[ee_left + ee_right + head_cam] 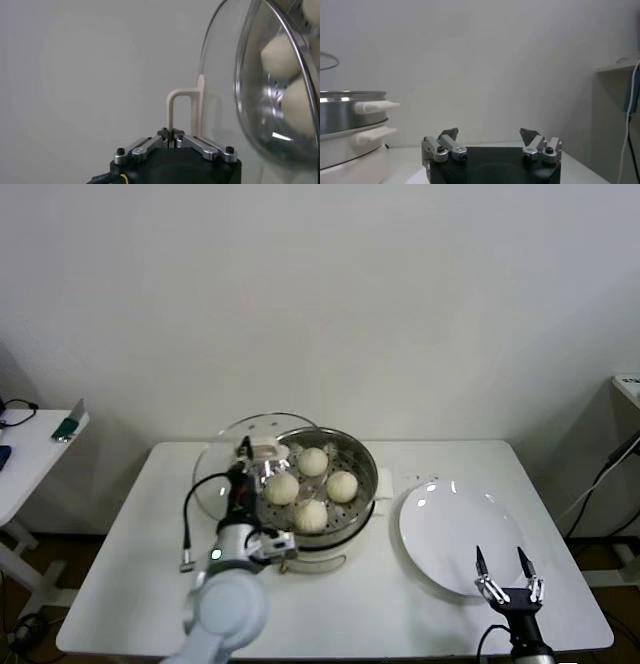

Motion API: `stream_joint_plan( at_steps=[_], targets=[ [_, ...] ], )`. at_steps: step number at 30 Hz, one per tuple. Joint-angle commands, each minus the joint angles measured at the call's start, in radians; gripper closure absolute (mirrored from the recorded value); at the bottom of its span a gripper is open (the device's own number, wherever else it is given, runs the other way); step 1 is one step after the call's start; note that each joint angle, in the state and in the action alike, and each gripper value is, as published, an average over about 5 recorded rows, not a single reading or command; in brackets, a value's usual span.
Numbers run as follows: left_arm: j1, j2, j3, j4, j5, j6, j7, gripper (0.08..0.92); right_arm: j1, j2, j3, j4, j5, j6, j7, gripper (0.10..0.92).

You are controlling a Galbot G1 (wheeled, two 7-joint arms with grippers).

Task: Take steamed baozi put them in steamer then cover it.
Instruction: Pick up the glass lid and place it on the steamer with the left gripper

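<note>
Four cream-white baozi (312,487) lie in the shiny steel steamer (362,460) on its white pot base in the head view. The clear glass cover (215,456) is held tilted on edge at the steamer's left rim. My left gripper (243,450) is shut on the cover's pale handle (176,116). In the left wrist view the cover (227,75) stands upright with baozi (280,55) seen through it. My right gripper (507,566) is open and empty at the front right, over the white plate's near edge. It also shows open in the right wrist view (490,136).
A flat white plate (440,529) lies right of the steamer. The steamer's white side handles (376,106) show in the right wrist view. A side table (30,449) with small items stands far left. The white table edge (330,649) runs along the front.
</note>
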Motion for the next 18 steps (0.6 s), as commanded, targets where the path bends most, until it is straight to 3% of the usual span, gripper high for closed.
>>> stream_joint_plan(
  at_steps=[1,9,18],
  targets=[
    [-0.095,-0.250,0.184,0.148,0.187,0.088,0.040,0.858,0.003,-0.017,0.000,-0.009,0.020,0.009,0.002,0.203],
    [-0.071,-0.335,0.214,0.252,0.223,0.081,0.002,0.858,0.001,-0.028,-0.002,-0.022,0.034,0.025,0.004,0.203],
    [-0.062,-0.308,0.190,0.320,0.234,0.066,-0.038,0.858,0.000,-0.035,0.003,-0.026,0.041,0.039,0.009,0.203]
  ],
)
